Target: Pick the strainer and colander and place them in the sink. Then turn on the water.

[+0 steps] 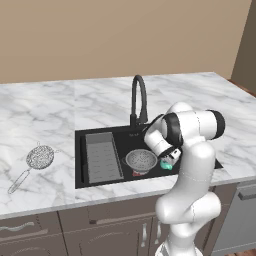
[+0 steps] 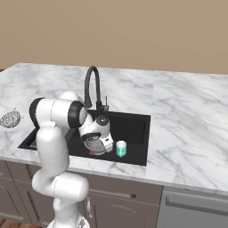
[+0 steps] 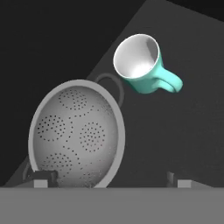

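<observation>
We note the colander [image 1: 141, 160] already sits in the sink [image 1: 100, 134]. Gripper [image 3: 107, 180] jaws spread, empty, above it. The strainer [image 1: 39, 157] lies on the counter at mid-left of the left base view, handle running toward lower left, well apart from the jaws.

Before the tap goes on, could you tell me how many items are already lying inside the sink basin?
3: the colander near the middle of the sink, a teal mug beside it toward the right end, and a red item partly hidden under the colander. The arm covers part of the basin, so something small could be hidden.
</observation>
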